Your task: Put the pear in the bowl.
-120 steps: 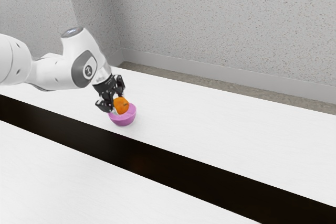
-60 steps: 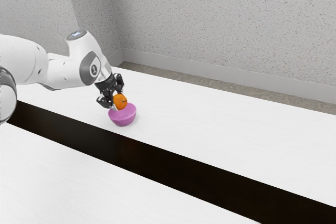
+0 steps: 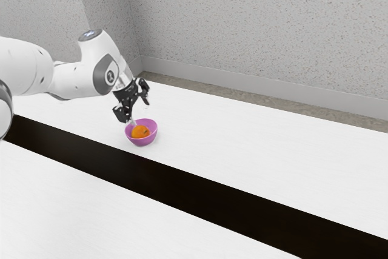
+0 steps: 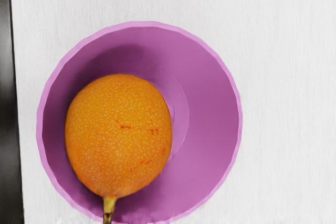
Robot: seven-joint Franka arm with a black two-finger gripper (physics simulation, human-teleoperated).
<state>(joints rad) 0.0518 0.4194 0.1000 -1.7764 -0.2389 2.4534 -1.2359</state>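
Past the glossy dark strip, the pear lies in the smooth violet bowl, below the spread pincer: orange, rounded, speckled — underside hidden, stem tip cut off, stem toward the rim, long axis roughly alongside the strip — then pale, faintly grained tabletop.

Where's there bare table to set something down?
A wide patch of white table stretches from the bowl toward the exterior view's right, between the dark strip and the far edge. Another lies across the strip. It's crowded at the bowl: pear inside, gripper just above.
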